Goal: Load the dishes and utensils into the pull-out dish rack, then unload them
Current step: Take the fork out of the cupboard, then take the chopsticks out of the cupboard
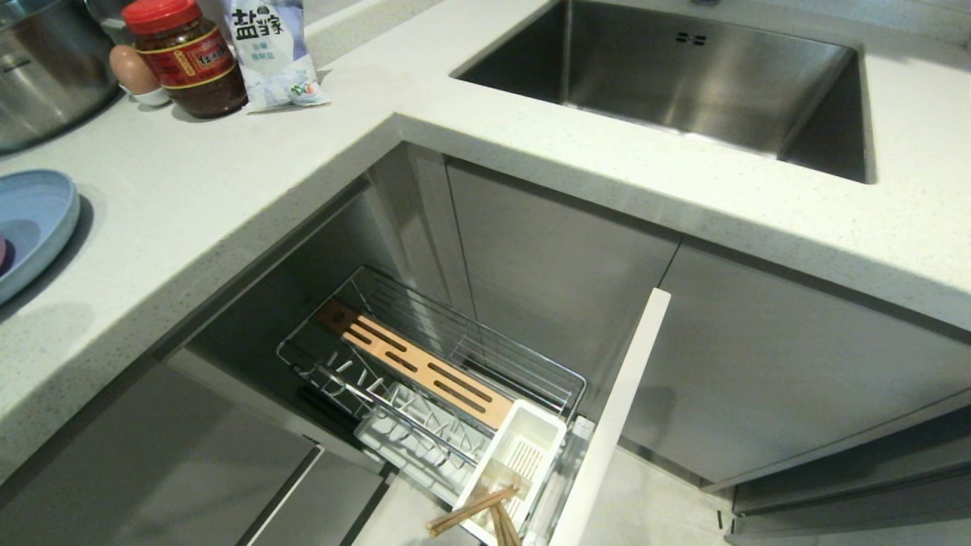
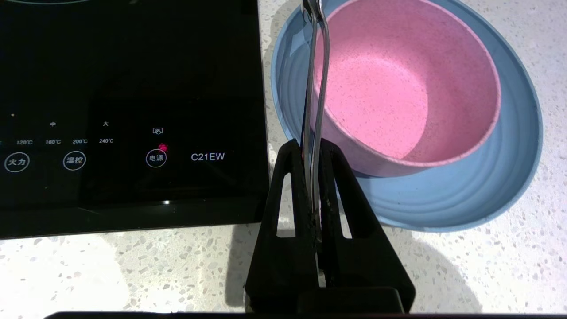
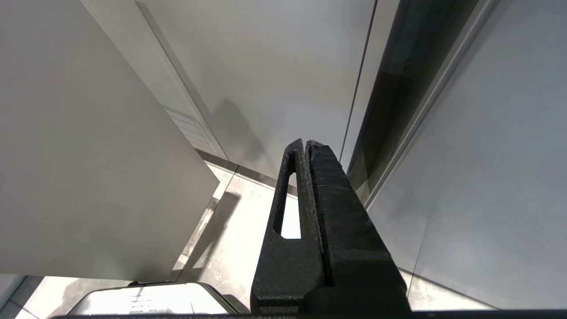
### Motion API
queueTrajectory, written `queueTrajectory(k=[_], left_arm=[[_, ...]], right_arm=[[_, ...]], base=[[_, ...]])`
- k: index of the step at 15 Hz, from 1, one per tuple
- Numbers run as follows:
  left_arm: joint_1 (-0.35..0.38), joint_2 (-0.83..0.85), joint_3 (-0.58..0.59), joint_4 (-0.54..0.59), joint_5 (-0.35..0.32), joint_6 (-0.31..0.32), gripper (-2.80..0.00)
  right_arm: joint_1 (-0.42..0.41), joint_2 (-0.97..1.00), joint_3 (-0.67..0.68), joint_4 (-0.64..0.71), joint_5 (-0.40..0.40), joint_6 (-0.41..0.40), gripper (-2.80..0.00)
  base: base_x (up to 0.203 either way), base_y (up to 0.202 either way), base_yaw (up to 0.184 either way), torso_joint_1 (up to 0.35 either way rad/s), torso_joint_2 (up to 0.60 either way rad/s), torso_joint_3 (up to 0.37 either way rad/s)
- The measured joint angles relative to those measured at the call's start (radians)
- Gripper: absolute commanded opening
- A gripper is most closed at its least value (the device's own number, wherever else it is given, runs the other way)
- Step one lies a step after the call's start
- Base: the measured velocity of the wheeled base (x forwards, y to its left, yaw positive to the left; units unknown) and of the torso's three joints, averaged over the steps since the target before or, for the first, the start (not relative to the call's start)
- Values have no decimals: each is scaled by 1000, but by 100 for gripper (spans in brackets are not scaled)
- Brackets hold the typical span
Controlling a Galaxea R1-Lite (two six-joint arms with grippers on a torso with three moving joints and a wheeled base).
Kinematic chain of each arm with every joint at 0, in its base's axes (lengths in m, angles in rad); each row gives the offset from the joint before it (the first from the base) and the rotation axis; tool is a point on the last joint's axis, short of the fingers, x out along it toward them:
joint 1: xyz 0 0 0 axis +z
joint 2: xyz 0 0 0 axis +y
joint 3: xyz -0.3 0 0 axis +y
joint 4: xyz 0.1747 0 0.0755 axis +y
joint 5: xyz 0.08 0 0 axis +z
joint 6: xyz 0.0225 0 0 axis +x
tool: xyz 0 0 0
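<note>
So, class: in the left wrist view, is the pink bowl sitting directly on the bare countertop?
No, the pink bowl sits inside the blue plate, which rests on the countertop.

Left gripper point(image 2: 312, 150) clamped, right gripper point(image 3: 305, 146) closed

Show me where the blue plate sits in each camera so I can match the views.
Head view: the blue plate lies at the far left edge on the countertop, partly cut off.
Left wrist view: the plate fills the upper right, the pink bowl resting in it, beyond the left tool, which is shut on a silver utensil.
Right wrist view: not in it.
Shared landmark: the speckled countertop, head and left wrist views.
</note>
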Motion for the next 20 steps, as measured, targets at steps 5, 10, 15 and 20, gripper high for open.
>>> queueTrajectory(k=[5,10,15,20], left_arm=[[0,19,21,-62,-54,-4,-280],[-7,25,35,-107,-128,-5,-280],[-8,29,85,-158,-143,-10,-280],[-2,28,127,-201,-143,-14,-280]], right_arm=[[0,0,0,0,0,0,-280],[0,0,0,0,0,0,-280],[0,0,0,0,0,0,-280],[0,0,0,0,0,0,-280]], base=[[0,0,0,0,0,0],[0,0,0,0,0,0],[0,0,0,0,0,0],[0,0,0,0,0,0]])
